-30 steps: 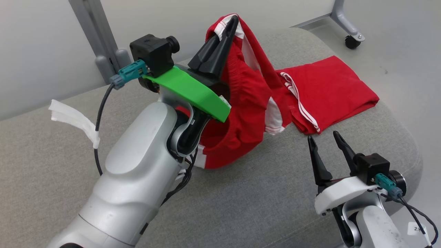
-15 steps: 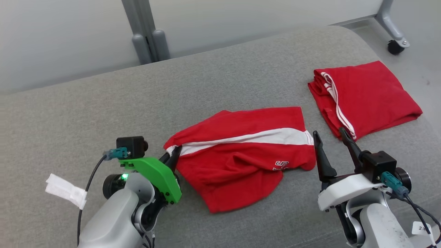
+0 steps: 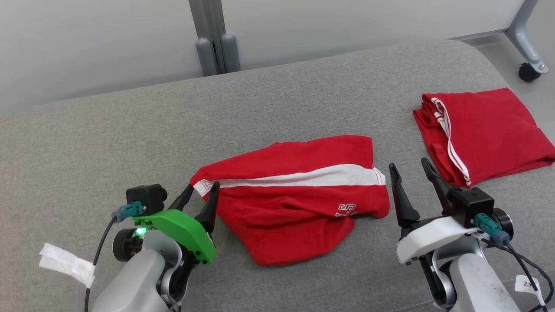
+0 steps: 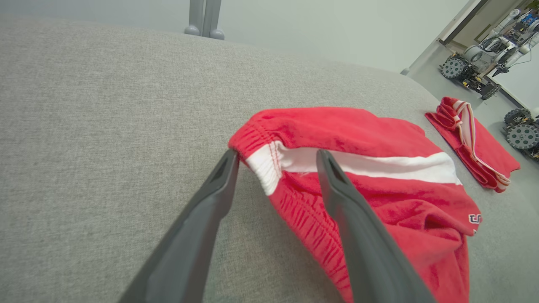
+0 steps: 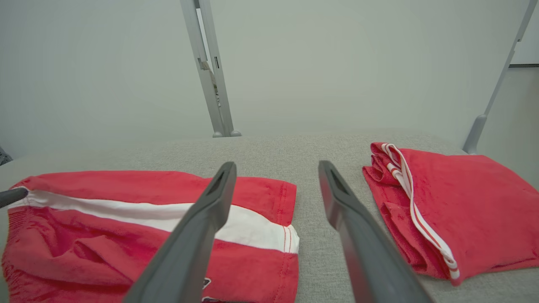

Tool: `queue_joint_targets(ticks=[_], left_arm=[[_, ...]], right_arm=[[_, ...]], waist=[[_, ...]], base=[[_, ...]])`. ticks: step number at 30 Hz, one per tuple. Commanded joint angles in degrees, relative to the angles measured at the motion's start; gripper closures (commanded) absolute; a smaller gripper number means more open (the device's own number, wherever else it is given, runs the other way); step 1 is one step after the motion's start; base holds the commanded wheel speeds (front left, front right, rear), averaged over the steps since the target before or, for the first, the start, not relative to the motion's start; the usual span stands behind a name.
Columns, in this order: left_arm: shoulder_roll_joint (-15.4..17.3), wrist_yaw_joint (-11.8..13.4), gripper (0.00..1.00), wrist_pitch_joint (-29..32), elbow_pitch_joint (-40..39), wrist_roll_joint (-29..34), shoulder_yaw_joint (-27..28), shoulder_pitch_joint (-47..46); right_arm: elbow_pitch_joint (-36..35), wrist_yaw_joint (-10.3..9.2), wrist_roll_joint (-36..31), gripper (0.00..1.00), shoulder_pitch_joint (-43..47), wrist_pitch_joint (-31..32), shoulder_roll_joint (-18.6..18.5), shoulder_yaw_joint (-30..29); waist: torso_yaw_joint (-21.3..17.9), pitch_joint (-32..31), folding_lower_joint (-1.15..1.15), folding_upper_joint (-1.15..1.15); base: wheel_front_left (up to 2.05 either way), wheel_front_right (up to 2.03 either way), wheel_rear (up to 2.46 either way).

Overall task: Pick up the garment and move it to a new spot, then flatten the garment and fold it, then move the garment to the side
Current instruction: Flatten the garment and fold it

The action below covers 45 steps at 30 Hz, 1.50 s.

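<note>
The garment (image 3: 299, 195), red shorts with a white side stripe, lies crumpled on the grey cushion (image 3: 130, 130). My left gripper (image 3: 202, 187) is low at its left end and open. In the left wrist view the white waistband corner (image 4: 269, 168) lies loose between the spread fingers of my left gripper (image 4: 276, 153), unclamped. My right gripper (image 3: 408, 164) stands open and empty just right of the garment's hem. In the right wrist view the right gripper (image 5: 276, 166) points over the gap between the garment (image 5: 126, 219) and the other red piece.
A second red garment (image 3: 485, 130), folded with white piping, lies at the cushion's right end. A grey metal post (image 3: 214, 34) stands behind the cushion, and a caster wheel (image 3: 527, 71) is on the floor at far right. White tape (image 3: 65, 262) hangs on my left cable.
A second ago my left gripper held the garment high, shut on its waistband. It has lowered the garment onto the cushion and opened. The head camera also shifted; my right gripper stayed open.
</note>
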Motion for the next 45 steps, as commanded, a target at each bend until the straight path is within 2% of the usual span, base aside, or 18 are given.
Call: queue_joint_targets(ticks=[1,5,9,11,14,17,24,28,32,45], left_arm=[[0.28,0.14,0.0,-1.28,-0.24,0.08,0.29,1.92],[0.75,0.41,0.0,-4.58,-1.5,-0.07,1.32,4.19],[1.37,1.67,0.0,-7.41,-4.99,0.35,5.23,7.82],[1.63,2.52,0.0,-7.79,-7.52,2.01,7.46,9.8],[1.09,3.87,0.0,-7.77,-13.6,6.29,14.08,13.68],[-0.11,3.92,0.0,-7.76,-18.58,11.3,19.08,17.4],[-3.68,2.17,0.0,-7.76,-25.68,23.46,29.06,22.93],[-5.31,1.21,0.0,-7.75,-26.74,28.93,32.45,24.47],[-6.0,0.22,0.0,-7.7,-26.36,34.38,33.51,25.29],[-8.62,-2.84,0.0,-7.72,-24.66,39.12,36.86,27.55]], right_arm=[[0.13,-0.09,0.28,0.0,0.81,-0.48,-0.07,-0.5],[-0.26,-0.09,-0.26,0.0,1.24,-0.17,-0.29,-1.76],[-0.87,-0.09,-0.62,0.0,1.85,0.15,-0.45,-2.79],[-1.31,-0.09,-0.81,0.0,2.17,0.42,-0.45,-3.33],[-1.92,-0.09,-1.16,0.0,2.33,0.54,-0.39,-3.77],[-2.28,-0.09,-1.26,0.0,2.49,0.59,-0.38,-3.91],[-1.94,-0.09,-1.58,0.0,2.36,0.99,-0.48,-3.67],[-1.36,-0.09,-1.5,0.0,1.47,1.24,-0.95,-3.38],[-0.52,-0.09,-1.21,0.0,1.1,1.06,-1.15,-3.51],[2.54,-0.09,-0.74,0.0,1.62,0.55,-1.39,-3.03]], waist=[[-0.25,-0.28,0.0,0.0],[-0.44,-0.77,0.0,0.0],[-0.01,-1.11,0.0,0.0],[0.51,-1.3,0.0,0.0],[1.6,-1.55,0.0,0.0],[2.6,-1.96,0.0,0.0],[4.51,-3.56,0.0,0.0],[4.94,-4.3,0.0,0.0],[5.03,-4.94,0.0,0.0],[4.65,-6.16,0.0,0.0]], base=[[0.0,0.0,0.0],[0.0,0.0,0.0],[0.0,0.0,0.0],[0.0,0.0,0.0],[0.0,0.0,0.0],[0.0,0.0,0.0],[0.0,0.0,0.0],[0.0,0.0,0.0],[0.0,0.0,0.0],[0.0,0.0,0.0]])
